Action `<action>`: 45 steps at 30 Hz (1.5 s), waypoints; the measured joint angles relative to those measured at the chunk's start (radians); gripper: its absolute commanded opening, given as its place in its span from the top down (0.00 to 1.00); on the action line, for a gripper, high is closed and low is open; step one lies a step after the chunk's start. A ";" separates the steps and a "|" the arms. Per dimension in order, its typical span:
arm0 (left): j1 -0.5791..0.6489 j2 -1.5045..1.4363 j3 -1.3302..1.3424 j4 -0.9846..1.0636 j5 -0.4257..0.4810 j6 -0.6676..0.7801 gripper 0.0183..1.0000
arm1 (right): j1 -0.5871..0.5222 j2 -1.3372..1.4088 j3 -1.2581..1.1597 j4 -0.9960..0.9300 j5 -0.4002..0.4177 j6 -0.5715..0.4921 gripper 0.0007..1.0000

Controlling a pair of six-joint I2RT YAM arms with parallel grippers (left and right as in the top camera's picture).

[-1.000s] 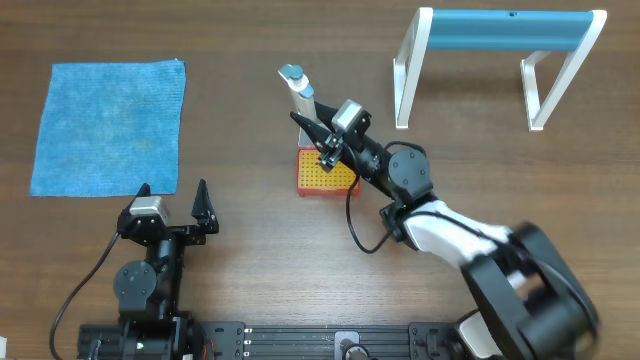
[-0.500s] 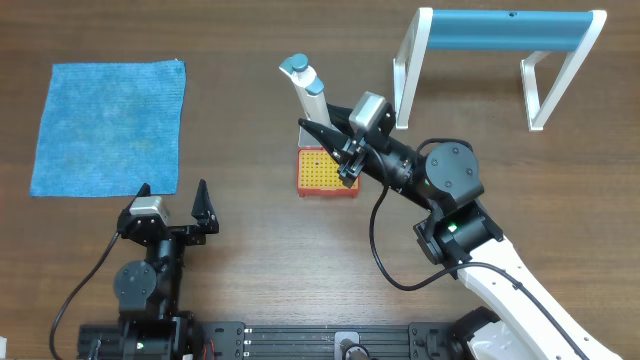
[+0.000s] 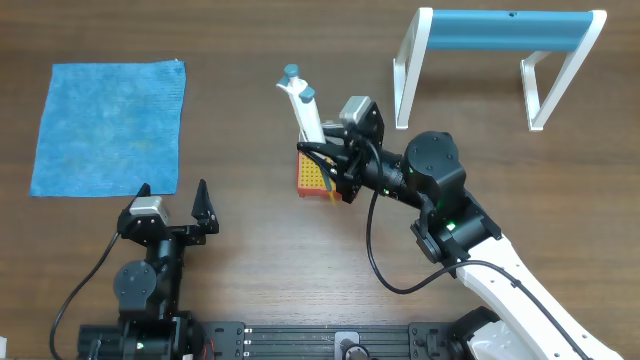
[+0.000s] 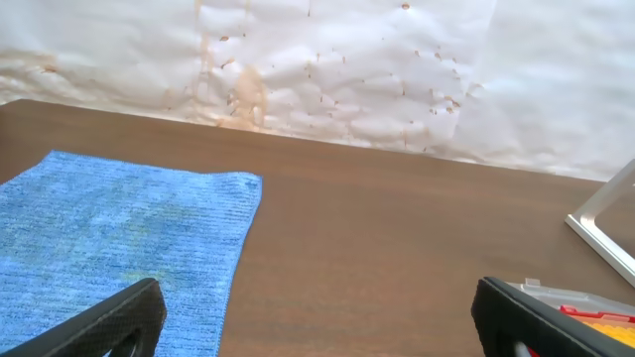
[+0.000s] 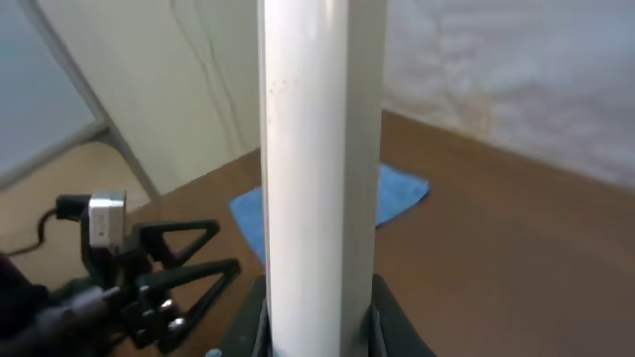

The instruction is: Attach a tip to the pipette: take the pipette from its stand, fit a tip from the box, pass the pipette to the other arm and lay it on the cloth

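Top view: right pincer (image 3: 325, 163) clamped on pipette (image 3: 308, 108), held tilted above tip box (image 3: 308, 181) (lower end showing below the pincer, with a yellow tip on). Well off to the side, left pincer (image 3: 172, 197) spread open and empty, near cloth (image 3: 108, 125) on counter (image 3: 260, 260). Likely hazards: pressing down off-axis and missing a tip, shoving or tipping the box; later, slipping at handover from a loose regrip.

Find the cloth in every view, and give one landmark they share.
Top view: cloth upper left on the table.
Left wrist view: cloth just beyond the left claw.
Right wrist view: cloth behind the pipette, past the left claw.
Shared landmark: the open left claw, near the cloth's corner.
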State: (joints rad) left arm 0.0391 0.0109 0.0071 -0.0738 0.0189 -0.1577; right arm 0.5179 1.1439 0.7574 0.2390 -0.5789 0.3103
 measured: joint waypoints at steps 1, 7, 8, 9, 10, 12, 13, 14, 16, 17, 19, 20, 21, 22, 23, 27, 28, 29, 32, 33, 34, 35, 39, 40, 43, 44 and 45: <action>0.000 0.000 0.000 0.004 0.000 0.000 0.00 | 0.000 0.000 0.000 -0.018 0.000 0.042 0.92; 0.000 0.000 -0.001 0.037 0.140 -0.272 0.00 | 0.000 0.002 0.000 -0.055 0.000 0.290 0.92; 0.000 0.001 -0.001 0.023 0.186 -0.385 0.00 | 0.000 0.002 0.000 -0.054 0.000 0.313 0.92; 0.000 0.001 -0.001 0.028 0.225 -0.478 0.00 | 0.000 0.002 0.000 -0.054 -0.001 0.334 0.92; 0.000 0.001 -0.001 0.031 0.273 -0.591 0.00 | 0.000 0.002 0.000 -0.055 -0.001 0.345 0.92; 0.000 0.001 -0.001 0.034 0.332 -0.750 0.00 | 0.000 0.002 0.000 -0.055 -0.009 0.366 0.92; 0.000 0.001 -0.001 0.034 0.349 -0.809 0.00 | 0.000 0.002 0.000 -0.055 -0.013 0.370 0.92; 0.000 0.001 -0.001 0.035 0.357 -0.883 0.00 | 0.000 0.002 0.000 -0.054 -0.019 0.374 0.92; 0.000 0.001 -0.001 0.046 0.361 -0.968 0.00 | 0.000 0.002 0.000 -0.052 -0.023 0.385 0.92; 0.000 0.001 -0.001 0.056 0.356 -0.999 0.00 | 0.000 0.002 0.000 -0.052 -0.024 0.390 0.92; 0.000 0.001 -0.001 0.081 0.335 -1.088 0.00 | 0.000 0.002 0.000 -0.053 -0.026 0.402 0.92; 0.000 0.001 -0.001 0.098 0.308 -1.154 0.00 | 0.000 0.002 0.000 -0.053 -0.027 0.419 0.92; 0.000 0.001 -0.001 0.103 0.297 -1.175 0.00 | -0.001 0.002 0.000 -0.053 -0.027 0.423 0.92; 0.000 0.001 -0.001 0.107 0.283 -1.203 0.00 | -0.001 0.002 0.000 -0.054 -0.027 0.431 0.92; 0.000 0.001 -0.001 0.103 0.264 -1.233 0.00 | -0.001 0.002 0.000 -0.056 -0.027 0.438 0.92; 0.000 0.021 -0.001 0.085 0.233 -1.289 0.00 | -0.001 0.002 0.000 -0.065 -0.029 0.447 0.93; 0.000 0.047 -0.001 0.106 0.229 -1.300 0.00 | -0.001 0.002 0.000 -0.066 -0.030 0.449 0.92; 0.000 0.064 -0.001 0.121 0.228 -1.305 0.00 | -0.001 0.002 0.000 -0.066 -0.030 0.449 0.92; 0.000 0.200 -0.002 0.329 0.228 -1.322 0.00 | -0.001 0.003 -0.001 -0.069 -0.030 0.449 0.92; 0.000 0.274 0.001 0.452 0.228 -1.325 0.00 | -0.001 0.003 -0.002 -0.068 -0.030 0.452 0.92; 0.000 0.328 0.009 0.511 0.229 -1.328 0.00 | -0.001 0.004 -0.002 -0.067 -0.030 0.453 0.92; 0.000 0.389 0.014 0.559 0.231 -1.330 0.00 | -0.001 0.004 -0.002 -0.069 -0.030 0.453 0.92; 0.000 0.732 0.121 0.637 0.319 -1.320 0.00 | -0.001 0.004 -0.002 -0.066 -0.030 0.456 0.92; 0.000 0.812 0.165 0.664 0.354 -1.307 0.00 | -0.001 0.004 -0.002 -0.070 -0.030 0.456 0.92; 0.000 1.045 0.332 0.765 0.501 -1.261 0.00 | -0.001 0.004 -0.002 -0.076 -0.030 0.456 0.92; 0.000 1.122 0.404 0.796 0.571 -1.241 0.00 | -0.001 0.004 -0.002 -0.081 -0.030 0.456 0.92; 0.000 1.208 0.482 0.830 0.663 -1.217 0.00 | -0.001 0.004 -0.002 -0.085 -0.030 0.456 0.92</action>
State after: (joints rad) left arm 0.0395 1.2190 0.4892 0.7559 0.6823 -1.3743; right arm 0.5171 1.1477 0.7559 0.1539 -0.6090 0.7662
